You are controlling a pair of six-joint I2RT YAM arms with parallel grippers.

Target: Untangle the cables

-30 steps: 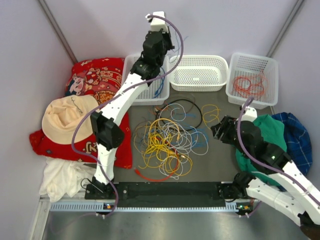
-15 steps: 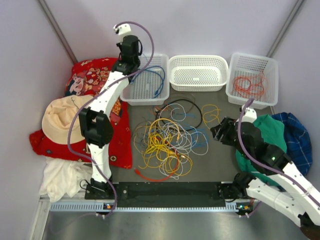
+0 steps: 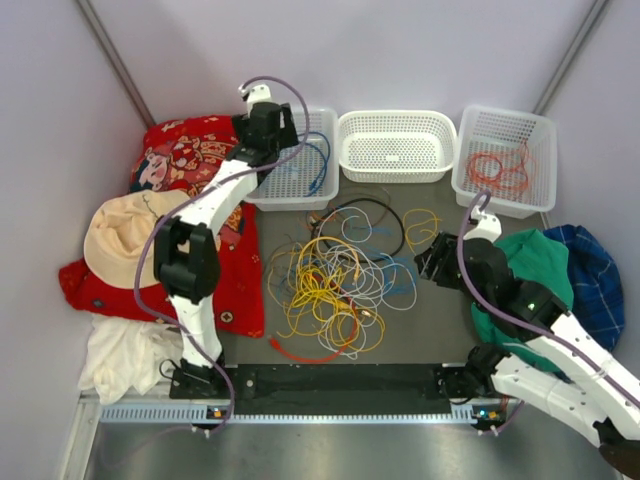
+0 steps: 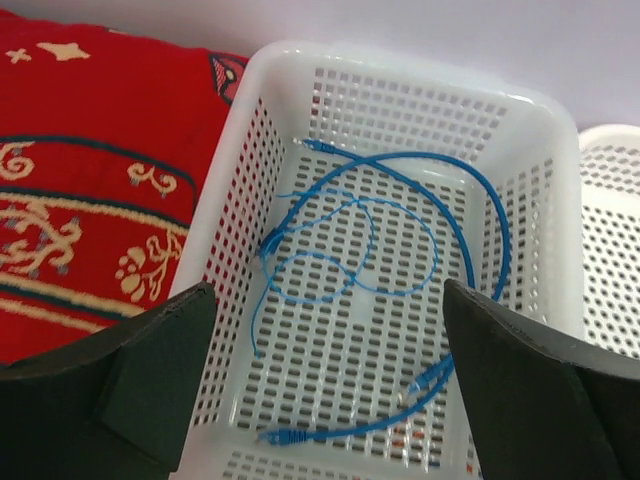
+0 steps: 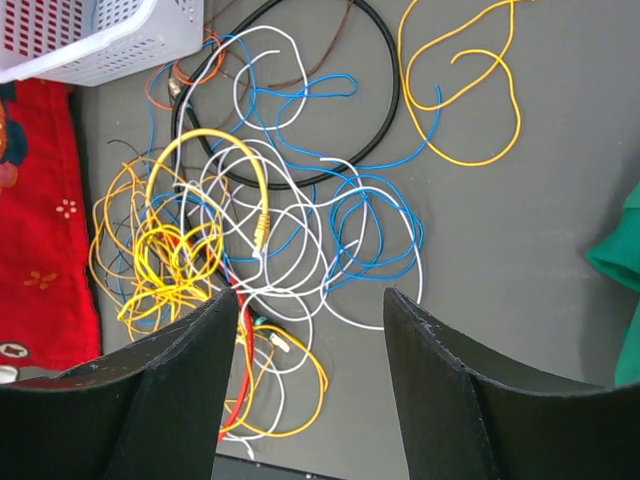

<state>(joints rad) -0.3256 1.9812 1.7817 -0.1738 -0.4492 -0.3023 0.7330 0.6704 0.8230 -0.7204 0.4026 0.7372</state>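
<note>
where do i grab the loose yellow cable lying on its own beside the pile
Grip the loose yellow cable on the outer arc of its loop, the part away from the tangle. Come straight down from above with the jaws set across the wire. That arc lies flat on the bare table with nothing crossing it, so you shouldn't snag other wires.

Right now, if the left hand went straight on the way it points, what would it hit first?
Most likely the blue cables lying in the white basket straight ahead, though depth is hard to judge.

Left fingers [image 4: 120, 390] wide, right fingers [image 5: 140, 400] apart
</note>
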